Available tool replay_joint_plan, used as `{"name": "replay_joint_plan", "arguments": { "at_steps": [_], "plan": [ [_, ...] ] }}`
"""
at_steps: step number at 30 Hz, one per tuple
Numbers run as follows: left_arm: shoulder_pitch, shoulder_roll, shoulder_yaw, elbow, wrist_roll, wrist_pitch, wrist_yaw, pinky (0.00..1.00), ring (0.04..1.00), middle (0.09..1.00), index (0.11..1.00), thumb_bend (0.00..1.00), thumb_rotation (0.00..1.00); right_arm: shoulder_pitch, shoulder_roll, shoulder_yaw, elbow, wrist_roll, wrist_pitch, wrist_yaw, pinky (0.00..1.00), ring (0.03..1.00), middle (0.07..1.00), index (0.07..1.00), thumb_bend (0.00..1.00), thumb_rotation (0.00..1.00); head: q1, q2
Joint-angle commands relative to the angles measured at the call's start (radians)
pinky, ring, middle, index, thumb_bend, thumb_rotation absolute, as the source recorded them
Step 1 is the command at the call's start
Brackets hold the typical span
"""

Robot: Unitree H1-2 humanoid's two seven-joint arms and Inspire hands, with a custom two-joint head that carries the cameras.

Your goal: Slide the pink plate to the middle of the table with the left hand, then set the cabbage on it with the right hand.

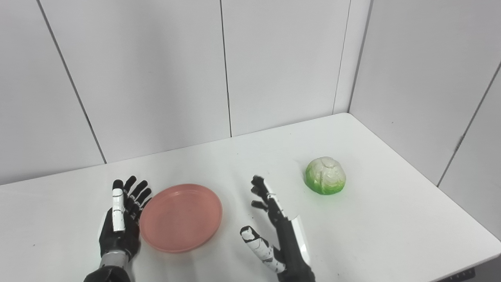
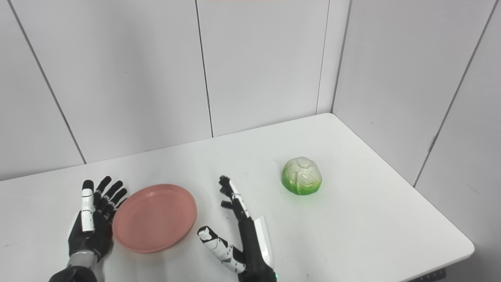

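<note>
A pink plate (image 1: pixel 181 217) lies flat on the white table (image 1: pixel 375 235), left of the middle. My left hand (image 1: pixel 120 219) is open just to the plate's left, its fingers spread beside the rim; whether they touch it I cannot tell. My right hand (image 1: pixel 272 227) stands open on edge to the right of the plate, thumb pointing toward it, nothing held. A green and white cabbage (image 1: pixel 325 175) sits on the table further right and a little behind the right hand, apart from it.
White panelled walls close the table at the back and on the right, meeting in a corner (image 1: pixel 348 111). The table's front right edge (image 1: pixel 469 262) runs near the picture's lower right.
</note>
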Motion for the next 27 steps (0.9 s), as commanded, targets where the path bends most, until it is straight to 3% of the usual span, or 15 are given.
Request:
{"name": "replay_joint_plan", "arguments": {
  "at_steps": [1,6,10,13,15,18,22,27],
  "plan": [
    [-0.005,0.0,-0.005,0.018,0.011,0.021,0.011,0.85,0.878,0.856,0.876,0.67,0.89,-0.046,-0.036,-0.023,-0.089,-0.01,0.042,0.042,0.74,0.817,0.863,0.888,0.69,0.89,-0.002,-0.002],
    [0.0,-0.004,-0.001,0.014,0.003,0.033,0.013,0.84,0.863,0.849,0.864,0.67,0.86,-0.167,-0.15,-0.11,-0.197,0.011,0.181,0.16,0.66,0.775,0.81,0.8,0.69,0.89,-0.007,-0.009],
    [0.0,-0.009,0.002,0.015,-0.005,0.034,0.011,0.83,0.858,0.845,0.854,0.67,0.84,-0.253,-0.256,-0.159,-0.225,-0.016,0.275,0.241,0.64,0.761,0.804,0.808,0.73,0.87,-0.004,-0.008],
    [0.003,-0.015,0.001,0.0,-0.004,0.045,0.016,0.82,0.857,0.842,0.851,0.66,0.83,-0.303,-0.32,-0.182,-0.235,-0.051,0.338,0.286,0.67,0.768,0.8,0.822,0.84,0.77,-0.002,-0.006],
    [0.001,-0.014,-0.002,0.003,-0.004,0.044,0.01,0.83,0.868,0.851,0.868,0.65,0.84,-0.356,-0.394,-0.205,-0.231,-0.047,0.396,0.346,0.63,0.775,0.809,0.855,0.87,0.66,-0.003,-0.007],
    [-0.003,-0.015,-0.002,0.012,-0.002,0.046,0.011,0.82,0.865,0.848,0.874,0.66,0.84,-0.43,-0.508,-0.228,-0.214,-0.042,0.491,0.453,0.62,0.785,0.821,0.885,0.89,0.61,-0.002,-0.007],
    [-0.004,-0.017,0.0,0.015,-0.001,0.047,0.019,0.8,0.857,0.845,0.868,0.66,0.85,-0.503,-0.672,-0.203,-0.165,-0.075,0.549,0.578,0.68,0.805,0.83,0.902,0.94,0.59,0.003,-0.007],
    [-0.004,-0.019,0.001,0.019,-0.003,0.04,0.018,0.8,0.857,0.852,0.867,0.67,0.85,-0.606,-0.863,-0.099,-0.031,-0.186,0.55,0.723,0.65,0.787,0.803,0.878,1.0,0.52,0.012,-0.009]
  ]
}}
